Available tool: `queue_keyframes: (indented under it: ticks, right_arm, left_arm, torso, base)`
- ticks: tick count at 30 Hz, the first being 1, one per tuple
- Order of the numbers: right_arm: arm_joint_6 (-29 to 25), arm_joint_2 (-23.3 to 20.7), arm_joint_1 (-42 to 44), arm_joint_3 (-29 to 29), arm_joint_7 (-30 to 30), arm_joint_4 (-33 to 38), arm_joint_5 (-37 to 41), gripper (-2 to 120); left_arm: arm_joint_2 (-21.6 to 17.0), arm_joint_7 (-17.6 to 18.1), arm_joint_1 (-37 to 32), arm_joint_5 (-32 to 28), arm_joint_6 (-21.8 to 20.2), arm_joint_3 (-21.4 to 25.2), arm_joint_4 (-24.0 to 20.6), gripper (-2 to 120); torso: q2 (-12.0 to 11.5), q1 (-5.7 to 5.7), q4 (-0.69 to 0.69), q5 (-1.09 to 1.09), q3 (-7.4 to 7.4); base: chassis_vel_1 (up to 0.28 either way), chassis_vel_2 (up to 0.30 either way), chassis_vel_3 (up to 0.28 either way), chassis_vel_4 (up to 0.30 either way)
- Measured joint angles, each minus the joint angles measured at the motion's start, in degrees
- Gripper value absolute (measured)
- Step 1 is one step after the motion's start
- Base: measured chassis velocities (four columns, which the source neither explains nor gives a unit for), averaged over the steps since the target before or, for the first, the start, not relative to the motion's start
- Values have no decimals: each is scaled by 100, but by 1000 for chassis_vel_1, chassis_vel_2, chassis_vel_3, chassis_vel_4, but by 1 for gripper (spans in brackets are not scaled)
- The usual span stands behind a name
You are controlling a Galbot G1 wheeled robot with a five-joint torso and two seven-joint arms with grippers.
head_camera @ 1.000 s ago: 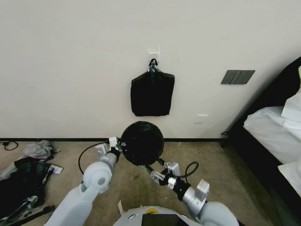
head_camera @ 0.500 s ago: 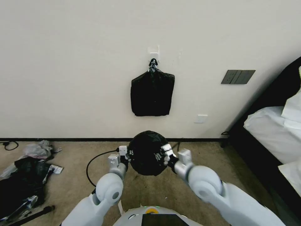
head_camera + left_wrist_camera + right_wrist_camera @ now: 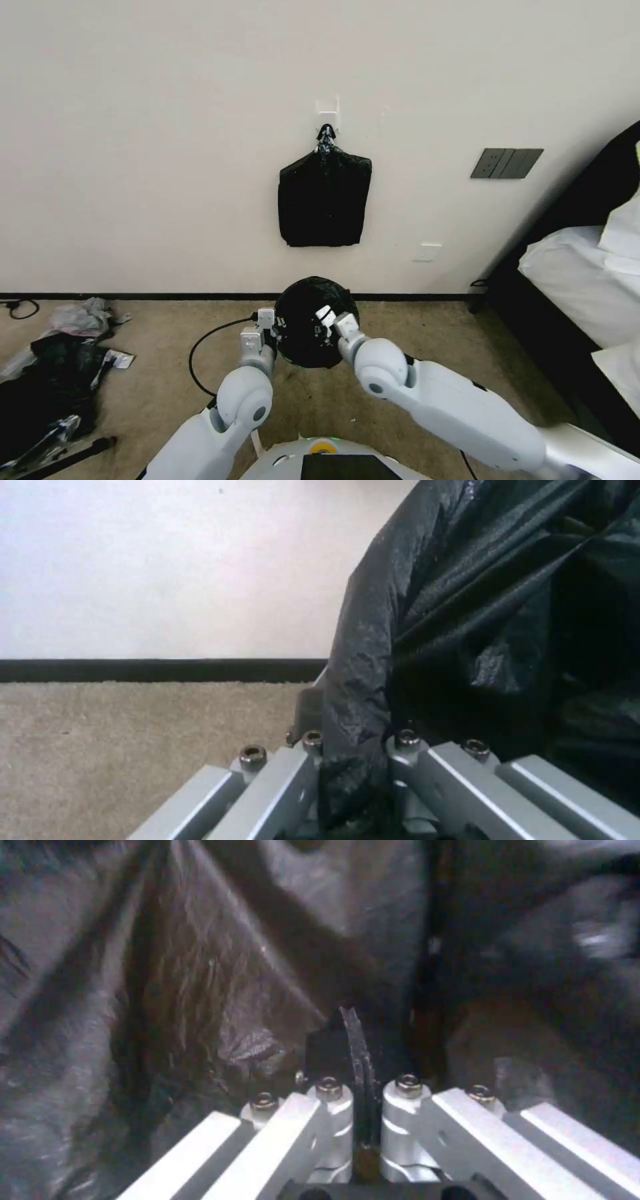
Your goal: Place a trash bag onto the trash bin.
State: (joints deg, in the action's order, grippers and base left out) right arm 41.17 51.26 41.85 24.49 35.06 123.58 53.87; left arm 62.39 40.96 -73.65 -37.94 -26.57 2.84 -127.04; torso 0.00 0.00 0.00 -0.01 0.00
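Observation:
The trash bag [image 3: 308, 320] is glossy black film bulging in a round shape on the carpet near the wall. The trash bin is hidden under it. My left gripper [image 3: 272, 328] is at the bag's left edge; in the left wrist view it [image 3: 353, 760] is shut on a fold of the trash bag [image 3: 480, 605]. My right gripper [image 3: 325, 321] reaches over the bag's top from the right. The right wrist view shows it [image 3: 359, 1090] shut on a thin ridge of the wrinkled trash bag [image 3: 220, 990].
A flat sheaf of black bags [image 3: 324, 199] hangs from a wall hook straight above. A heap of black plastic and scraps [image 3: 47, 373] lies on the carpet at the left. A bed [image 3: 587, 287] stands at the right. A black cable [image 3: 200, 340] loops by my left arm.
My right arm swung from the near right down over the bag and shut on it. The left gripper shifted right. The bag's round bulge sits lower and looks smaller.

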Motion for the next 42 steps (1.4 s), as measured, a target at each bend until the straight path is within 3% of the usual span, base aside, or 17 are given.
queue_keyframes:
  ticks: [6, 18, 42]
  right_arm:
    - [-12, 274, -239, 581, 105, -526, -577, 0]
    - [-41, 659, -579, 1048, 442, -1215, -654, 0]
    - [-55, 1160, -699, 1120, 604, -1857, -538, 0]
  left_arm:
    - [69, 108, 125, 146, -84, -119, 73, 1]
    - [-4, 92, 27, 330, -99, -193, -65, 1]
    - [-83, -4, -176, 294, -66, -94, -378, 1]
  torso:
    - [0, 0, -1, 0, 0]
    - [0, 0, 0, 0, 0]
    - [0, 0, 0, 0, 0]
  base:
    - [0, 0, 0, 0]
    - [0, 0, 0, 0]
    - [0, 0, 0, 0]
